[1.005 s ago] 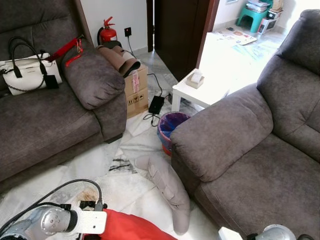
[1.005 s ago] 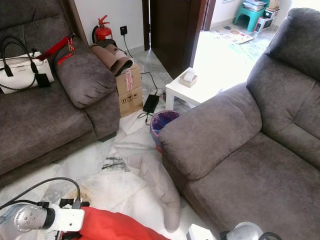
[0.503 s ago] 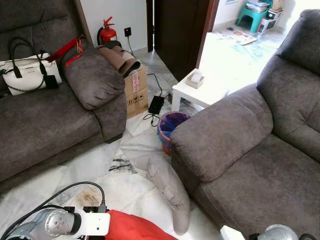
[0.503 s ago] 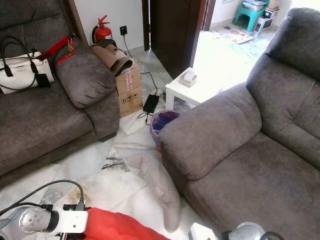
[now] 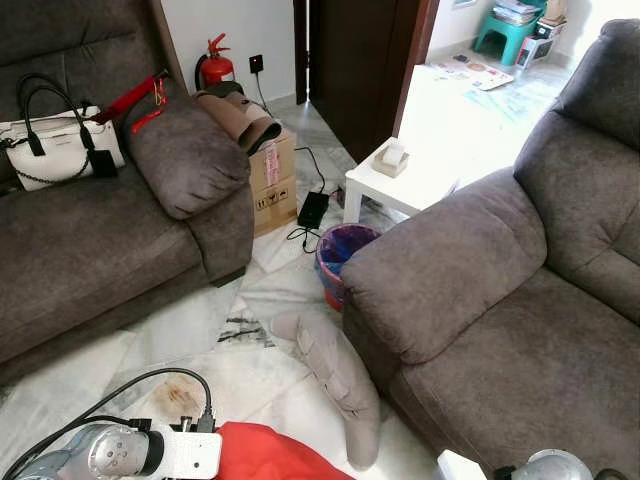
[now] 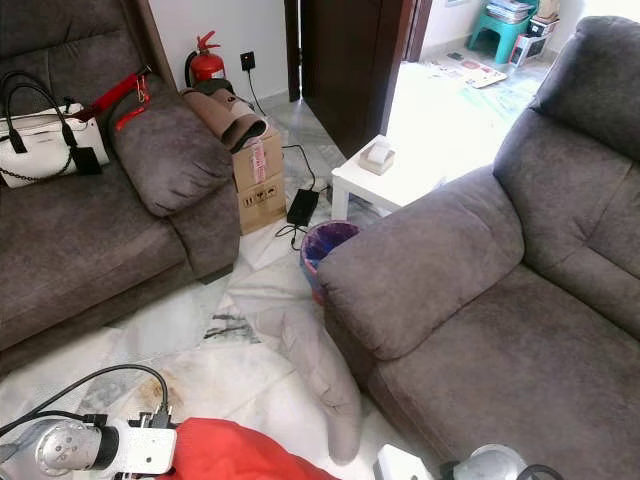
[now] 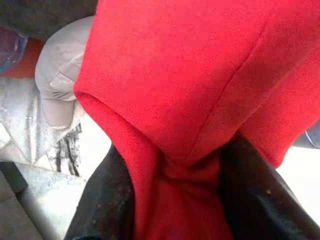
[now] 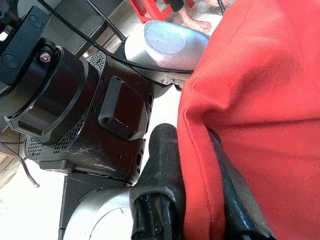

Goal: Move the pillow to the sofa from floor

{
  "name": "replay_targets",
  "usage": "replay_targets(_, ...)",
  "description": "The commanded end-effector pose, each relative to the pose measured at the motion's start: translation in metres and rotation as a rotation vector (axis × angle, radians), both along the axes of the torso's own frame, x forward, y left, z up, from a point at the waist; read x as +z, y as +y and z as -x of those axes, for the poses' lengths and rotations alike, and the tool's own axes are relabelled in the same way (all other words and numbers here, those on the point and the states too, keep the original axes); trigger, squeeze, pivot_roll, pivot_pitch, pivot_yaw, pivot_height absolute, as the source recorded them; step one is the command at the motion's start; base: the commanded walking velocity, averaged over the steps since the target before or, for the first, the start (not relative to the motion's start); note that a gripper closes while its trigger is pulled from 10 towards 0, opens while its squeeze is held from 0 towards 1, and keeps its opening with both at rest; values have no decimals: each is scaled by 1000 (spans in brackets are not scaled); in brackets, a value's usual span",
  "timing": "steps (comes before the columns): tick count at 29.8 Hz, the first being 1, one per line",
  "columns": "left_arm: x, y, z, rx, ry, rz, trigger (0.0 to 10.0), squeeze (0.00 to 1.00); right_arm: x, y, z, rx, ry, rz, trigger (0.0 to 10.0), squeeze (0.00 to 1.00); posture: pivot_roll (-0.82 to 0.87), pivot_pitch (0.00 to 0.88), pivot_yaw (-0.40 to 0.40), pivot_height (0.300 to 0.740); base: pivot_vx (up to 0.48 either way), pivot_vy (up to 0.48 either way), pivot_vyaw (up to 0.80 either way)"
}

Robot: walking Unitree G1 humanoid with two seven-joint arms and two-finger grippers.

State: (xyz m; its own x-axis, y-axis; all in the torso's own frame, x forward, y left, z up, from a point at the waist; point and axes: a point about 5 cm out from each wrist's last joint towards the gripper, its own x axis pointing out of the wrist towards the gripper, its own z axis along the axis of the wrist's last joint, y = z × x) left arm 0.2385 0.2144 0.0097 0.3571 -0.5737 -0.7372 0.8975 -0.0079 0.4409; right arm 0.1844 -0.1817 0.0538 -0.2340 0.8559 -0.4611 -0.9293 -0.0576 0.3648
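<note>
Pinching red pillow (image 7: 200, 90) with both: left end effector (image 7: 172, 175), right end effector (image 8: 192, 200). Keep both grips tight, carry level toward right sofa (image 5: 520, 340).

Floor (image 5: 190, 320) & sofas seen from high up by both head cams; red pillow (image 7: 200, 75) seen v. close by wrist cams.

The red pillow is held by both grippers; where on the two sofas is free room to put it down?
The right sofa's seat is bare, bordered by its armrest and backrest. The left sofa's seat is free in front; a white handbag crowds its back. The red pillow hangs between both grippers.
</note>
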Motion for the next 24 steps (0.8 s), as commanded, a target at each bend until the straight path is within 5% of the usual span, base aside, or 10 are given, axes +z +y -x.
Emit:
replay_targets(1, -2, -9, 6, -32, 7, 42, 0, 0, 5, 7, 1, 29, -22, -58, 10000, 0, 12, 139, 12, 740, 0, 0, 0)
replay_targets(18, 4, -19, 3, 71, -34, 169, 0, 0, -1, 20, -13, -76, -108, -96, 10000, 0, 32, 148, 16, 740, 0, 0, 0)
replay_targets(24, 25, -23, -22, 422, -143, 440, 0, 0, -18, 20, -48, -476, -295, -32, 10000, 0, 42, 149, 14, 740, 0, 0, 0)
